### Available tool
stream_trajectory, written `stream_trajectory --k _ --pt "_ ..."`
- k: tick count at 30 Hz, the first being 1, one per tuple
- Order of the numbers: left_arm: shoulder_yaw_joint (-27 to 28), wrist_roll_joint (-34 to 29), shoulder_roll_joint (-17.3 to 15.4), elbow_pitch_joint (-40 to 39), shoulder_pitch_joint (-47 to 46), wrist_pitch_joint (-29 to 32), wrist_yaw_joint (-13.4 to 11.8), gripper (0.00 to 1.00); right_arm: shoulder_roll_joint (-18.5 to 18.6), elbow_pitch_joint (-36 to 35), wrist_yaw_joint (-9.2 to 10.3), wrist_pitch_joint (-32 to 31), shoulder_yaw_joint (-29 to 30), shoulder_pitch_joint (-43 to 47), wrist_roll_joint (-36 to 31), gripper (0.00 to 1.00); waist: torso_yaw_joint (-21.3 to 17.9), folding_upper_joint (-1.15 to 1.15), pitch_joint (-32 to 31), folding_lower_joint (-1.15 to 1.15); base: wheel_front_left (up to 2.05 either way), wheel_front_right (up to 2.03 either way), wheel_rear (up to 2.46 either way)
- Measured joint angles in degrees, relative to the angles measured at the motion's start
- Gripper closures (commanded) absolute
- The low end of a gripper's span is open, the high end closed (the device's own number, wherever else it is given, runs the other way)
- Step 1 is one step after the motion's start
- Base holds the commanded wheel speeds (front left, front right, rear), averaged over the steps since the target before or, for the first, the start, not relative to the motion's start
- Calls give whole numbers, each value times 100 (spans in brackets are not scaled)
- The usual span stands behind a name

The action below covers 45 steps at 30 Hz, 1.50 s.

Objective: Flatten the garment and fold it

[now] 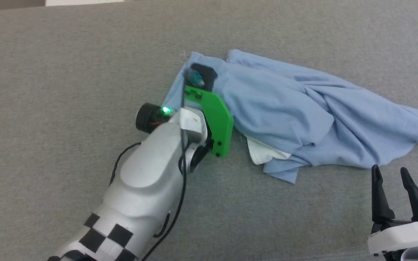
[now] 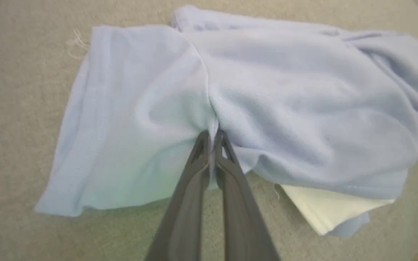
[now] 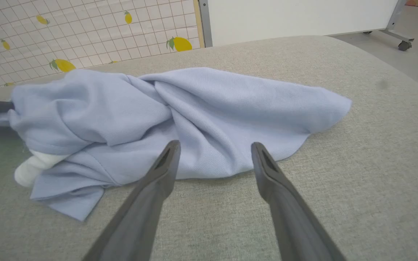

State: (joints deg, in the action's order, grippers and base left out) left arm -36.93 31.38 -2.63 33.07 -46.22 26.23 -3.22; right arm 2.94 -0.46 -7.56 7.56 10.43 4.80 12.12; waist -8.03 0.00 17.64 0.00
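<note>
A light blue garment (image 1: 303, 108) lies crumpled and twisted on the grey surface (image 1: 67, 72), toward 2 o'clock in the head view, a white inner part (image 1: 265, 152) poking out at its 7 o'clock edge. The left gripper (image 2: 212, 136), at the garment's 9 o'clock end, has its fingers (image 2: 191, 195) pressed together on a ridge of cloth along a seam beside a sleeve. The right gripper (image 1: 389, 170) sits at 5 o'clock, fingers (image 3: 151, 192) spread and holding nothing, near the cloth but apart from it. Flattening looks barely begun; the spreading and every fold are left to do.
</note>
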Motion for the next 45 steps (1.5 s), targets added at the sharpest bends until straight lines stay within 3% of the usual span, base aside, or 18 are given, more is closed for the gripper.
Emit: stream_trajectory --k 4,8,12,15,20,25,26,27,35,40,45 --pt "438 237 -134 -523 -36 -316 -124 100 1 -52 0 -57 86 59 -5 0 193 0 -155 0 0 0 0" --pt "915 428 -676 -1445 194 -364 -301 100 0 -63 0 -108 91 179 -2 0 376 0 -334 0 0 0 0" --pt "1439 599 -1306 -2560 1122 -365 -814 100 0 -70 0 -110 78 243 8 0 555 0 -459 0 0 0 0" --pt "1757 682 -1590 -3237 2051 -372 -1212 100 -1 -92 0 -126 98 261 8 0 670 0 -493 0 0 0 0" --pt "1908 887 -1582 -3673 3459 -587 -1559 100 -1 -142 0 -182 160 293 -4 0 829 0 -469 0 0 0 0" --pt "1835 1067 -1195 -3631 3919 -1022 -1471 100 0 -212 0 -261 183 292 -63 0 966 0 -454 0 0 0 0" --pt "1838 1093 -1127 -3590 3922 -1138 -1406 57 -1 -220 0 -286 174 292 -64 0 988 0 -463 0 0 0 0" --pt "1838 1112 -1082 -3550 3921 -1235 -1354 0 -1 -226 0 -303 167 292 -65 0 1003 0 -481 0 0 0 0" --pt "1737 929 -1156 -3973 3531 -1515 -1040 0 -1 -235 0 -327 126 301 -63 0 999 0 -610 0 0 0 0" --pt "1432 466 -1401 -4240 2269 -1013 -900 0 0 -233 0 -326 77 304 -44 0 881 0 -501 0 0 0 0" --pt "934 122 -1367 -3795 870 -391 -557 0 0 -222 0 -264 -7 154 12 0 661 0 -306 0 0 0 0"
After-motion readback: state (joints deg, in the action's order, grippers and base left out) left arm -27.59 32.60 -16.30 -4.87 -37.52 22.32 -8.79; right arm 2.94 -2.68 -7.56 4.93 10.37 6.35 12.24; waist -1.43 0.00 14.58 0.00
